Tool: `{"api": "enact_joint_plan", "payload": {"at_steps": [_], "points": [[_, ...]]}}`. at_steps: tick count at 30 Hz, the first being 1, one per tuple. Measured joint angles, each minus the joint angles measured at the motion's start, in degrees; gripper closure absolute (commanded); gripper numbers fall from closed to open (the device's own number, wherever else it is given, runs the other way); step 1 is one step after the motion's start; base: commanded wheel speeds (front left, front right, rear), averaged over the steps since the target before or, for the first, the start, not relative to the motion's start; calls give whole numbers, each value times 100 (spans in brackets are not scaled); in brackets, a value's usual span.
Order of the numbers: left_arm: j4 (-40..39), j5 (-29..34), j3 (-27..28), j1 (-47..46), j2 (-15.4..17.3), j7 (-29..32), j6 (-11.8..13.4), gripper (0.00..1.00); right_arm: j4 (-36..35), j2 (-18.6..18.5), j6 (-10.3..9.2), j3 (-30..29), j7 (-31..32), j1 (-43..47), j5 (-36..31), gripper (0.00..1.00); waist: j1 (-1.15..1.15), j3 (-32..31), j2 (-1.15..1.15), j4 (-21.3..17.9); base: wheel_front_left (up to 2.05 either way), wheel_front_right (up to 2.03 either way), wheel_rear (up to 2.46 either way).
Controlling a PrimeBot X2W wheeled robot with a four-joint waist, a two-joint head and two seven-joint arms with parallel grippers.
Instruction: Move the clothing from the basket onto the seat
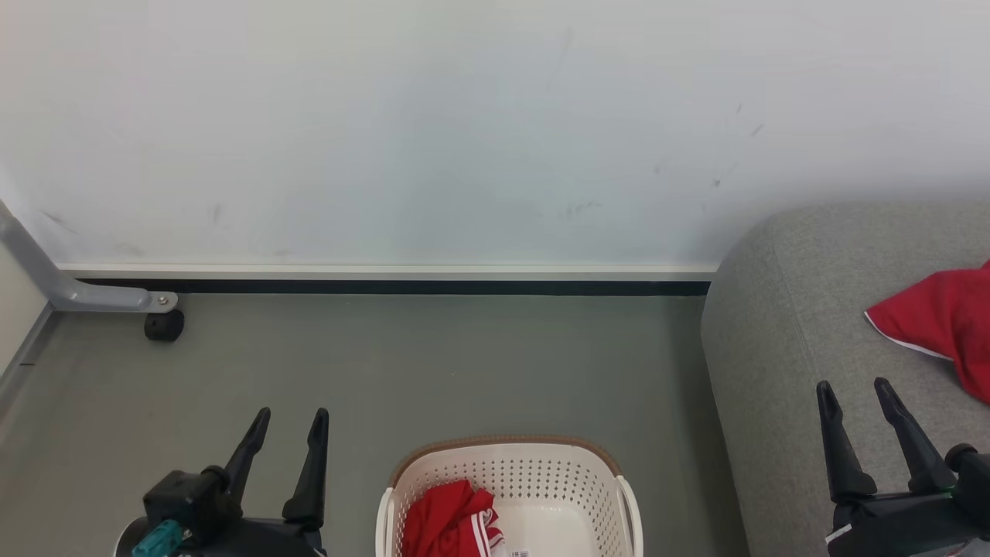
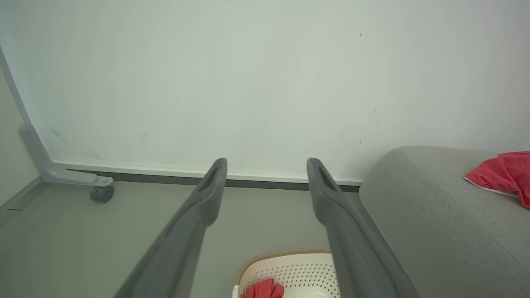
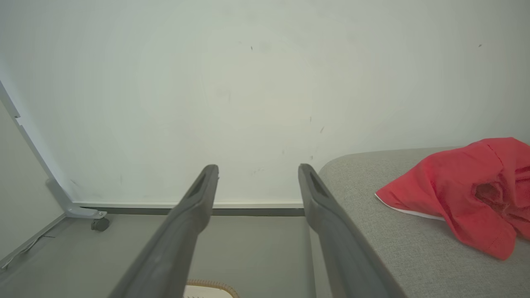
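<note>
A cream-white perforated basket (image 1: 541, 472) with a brown rim stands on the floor at the bottom centre. One red garment with white stripes (image 1: 452, 522) lies crumpled in its left half. A second red garment with thin white edging (image 1: 940, 321) rests on the grey sofa seat (image 1: 804, 325) at the right. My left gripper (image 1: 295, 422) hovers open to the left of the basket, nothing between its fingers. My right gripper (image 1: 855, 391) is open above the sofa's front part, left of the red garment there. The basket (image 2: 290, 269), the sofa (image 3: 414, 248) and the garment lying on it (image 3: 463, 190) show in the wrist views too.
A white wall stands behind the grey floor, and a grey frame with a black caster (image 1: 164, 325) stands at the left. Open floor lies between the basket and the wall.
</note>
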Motion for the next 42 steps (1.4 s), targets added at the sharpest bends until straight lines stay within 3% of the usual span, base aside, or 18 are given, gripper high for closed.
{"api": "enact_joint_plan", "payload": {"at_steps": [28,42], "points": [[-379,381,378,87,-189,-1,49,0,-714,45,-125,-291,-40,176,-341,0,0,208,0,-89,0,0,0],[-435,627,109,-267,-326,-1,-18,0,-879,-32,-59,-349,-41,63,-341,0,1,738,0,-329,0,0,0]]}}
